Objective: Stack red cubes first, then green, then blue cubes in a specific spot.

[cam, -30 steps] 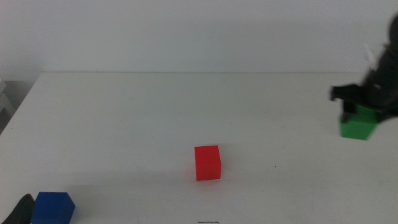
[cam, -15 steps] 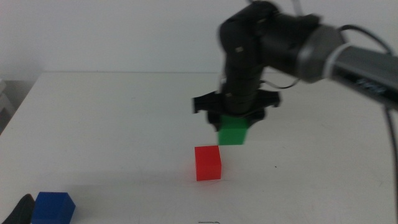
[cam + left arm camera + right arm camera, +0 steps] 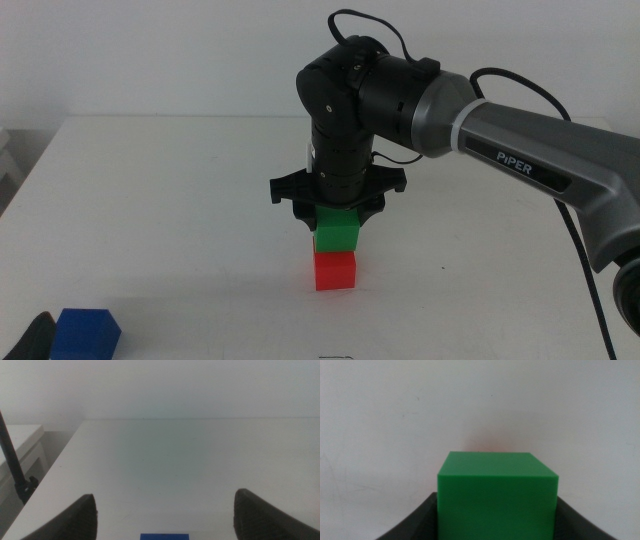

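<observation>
White counter [image 3: 160, 190], matte, with a straight far edge. Plain pale grey-white wall [image 3: 150, 55] right behind it, no windows in view. Off the counter's left edge sits a lower white ledge or cabinet [image 3: 22, 442], crossed by a thin dark rod [image 3: 11, 462]. Light is even and diffuse, shadows soft.

The middle view looks down across the white table [image 3: 150, 200]; both wrist views sit low, close above it.
</observation>
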`<state>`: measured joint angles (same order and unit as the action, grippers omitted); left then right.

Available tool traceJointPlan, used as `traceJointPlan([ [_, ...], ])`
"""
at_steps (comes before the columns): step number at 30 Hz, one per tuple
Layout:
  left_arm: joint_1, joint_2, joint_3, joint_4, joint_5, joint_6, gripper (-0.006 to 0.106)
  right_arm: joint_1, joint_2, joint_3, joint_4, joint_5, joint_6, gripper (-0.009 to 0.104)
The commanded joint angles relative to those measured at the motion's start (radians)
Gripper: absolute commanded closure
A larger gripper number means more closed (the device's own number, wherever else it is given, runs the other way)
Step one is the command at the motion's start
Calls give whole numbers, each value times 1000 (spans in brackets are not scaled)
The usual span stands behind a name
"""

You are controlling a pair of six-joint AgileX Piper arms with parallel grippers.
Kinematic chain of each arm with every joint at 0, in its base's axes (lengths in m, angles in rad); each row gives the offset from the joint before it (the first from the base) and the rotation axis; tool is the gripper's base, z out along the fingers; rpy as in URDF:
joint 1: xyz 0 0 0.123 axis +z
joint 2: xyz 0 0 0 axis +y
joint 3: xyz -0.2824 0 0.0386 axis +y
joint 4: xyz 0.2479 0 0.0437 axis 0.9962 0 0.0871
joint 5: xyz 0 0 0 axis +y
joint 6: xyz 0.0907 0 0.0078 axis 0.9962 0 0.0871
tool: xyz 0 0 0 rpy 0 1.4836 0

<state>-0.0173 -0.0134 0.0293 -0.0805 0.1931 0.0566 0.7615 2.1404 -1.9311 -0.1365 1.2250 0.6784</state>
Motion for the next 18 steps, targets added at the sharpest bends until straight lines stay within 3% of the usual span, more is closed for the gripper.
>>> traceJointPlan([
  [1, -3, -20, -4, -11, -77, -2, 7, 2, -66, -35, -10, 75, 0, 96],
  [13, -3, -20, -4, -11, -77, -2, 7, 3, -68, -35, 30, 76, -34, 96],
  [18, -3, -20, -4, -11, -77, -2, 7, 15, -106, -32, -20, 78, -33, 96],
])
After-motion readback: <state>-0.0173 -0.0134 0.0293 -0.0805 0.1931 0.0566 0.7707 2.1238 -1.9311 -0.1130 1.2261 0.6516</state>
